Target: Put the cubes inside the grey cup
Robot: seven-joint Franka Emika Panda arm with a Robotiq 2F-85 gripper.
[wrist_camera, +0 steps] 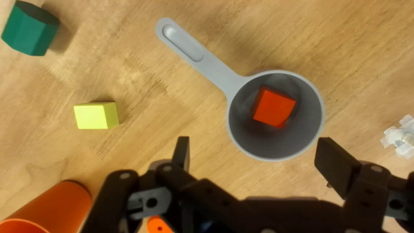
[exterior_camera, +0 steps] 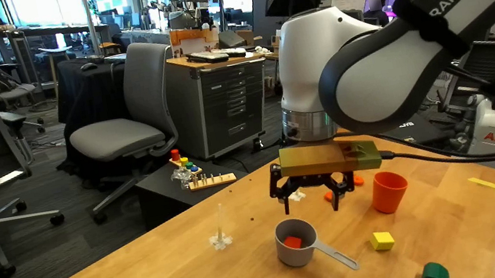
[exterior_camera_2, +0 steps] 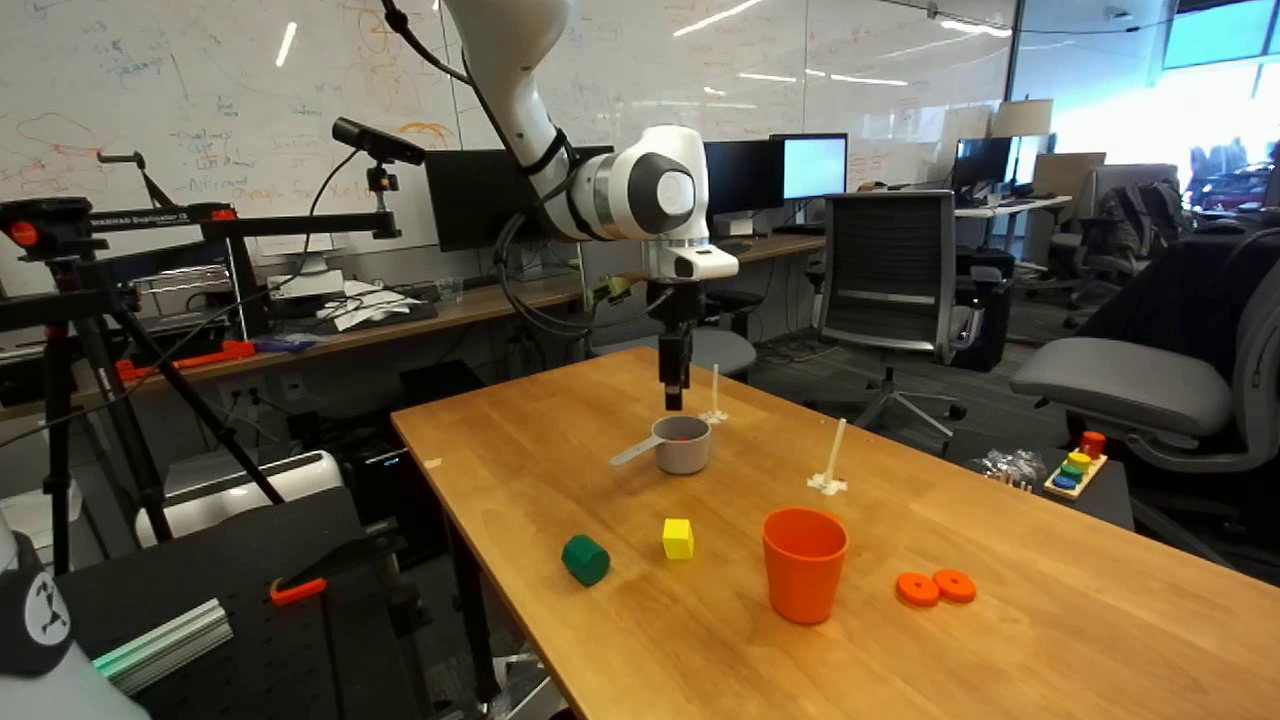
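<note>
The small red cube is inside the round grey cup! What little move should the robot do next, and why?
I'd probably move the open black gripper over the small yellow cube. The red cube lies in the round grey cup, the jaws hold nothing, and the yellow one sits on the wooden table, nearer the cup than the six-sided green block.

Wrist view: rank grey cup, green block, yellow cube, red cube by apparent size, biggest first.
1. Grey cup, clearly largest even without its handle
2. Green block
3. Yellow cube and red cube: too alike to rank; the red one sits inside the cup
</note>
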